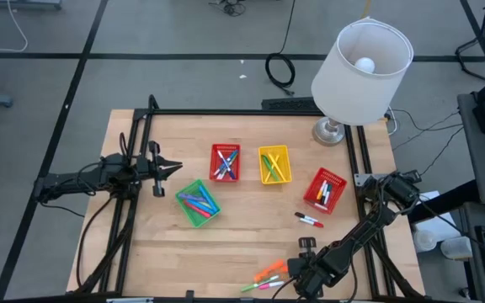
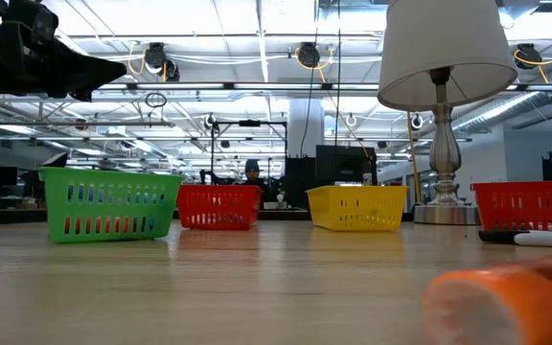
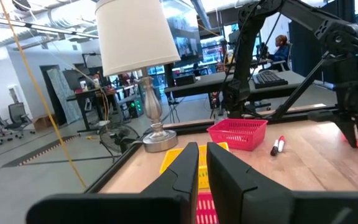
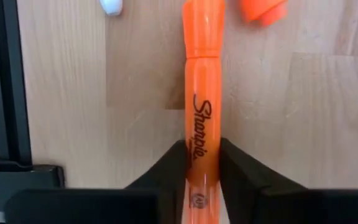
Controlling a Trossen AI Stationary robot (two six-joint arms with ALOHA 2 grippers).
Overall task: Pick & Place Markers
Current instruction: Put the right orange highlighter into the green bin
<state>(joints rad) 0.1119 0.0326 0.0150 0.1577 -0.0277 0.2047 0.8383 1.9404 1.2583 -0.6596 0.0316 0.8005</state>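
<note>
Right gripper: down at the table's near edge, right of centre, both dark fingers pressed against the sides of an orange marker printed "Sharpie", the jaws closed onto its barrel; the marker lay flat on the wooden table with its cap end pointing away from the wrist. Beside it: a second orange piece just off the cap end, a white marker tip further aside, and, in the high view, a pink and a green marker lying close together next to the orange ones at the near edge. Red-and-white marker: loose on the table, between the gripper and the red basket on the right, which held several markers. Yellow basket: mid-table, holding yellow and green markers. Second red basket: just left of the yellow one, holding white markers with blue and green caps. Green basket: nearer and further left, set askew, holding pink, blue and red markers. Lamp with white shade: at the table's far right corner. Left gripper: raised at the table's left side, pointing toward the baskets, fingers drawn nearly together with only a narrow slit between them and nothing held. A person sat at a desk in the room beyond
</note>
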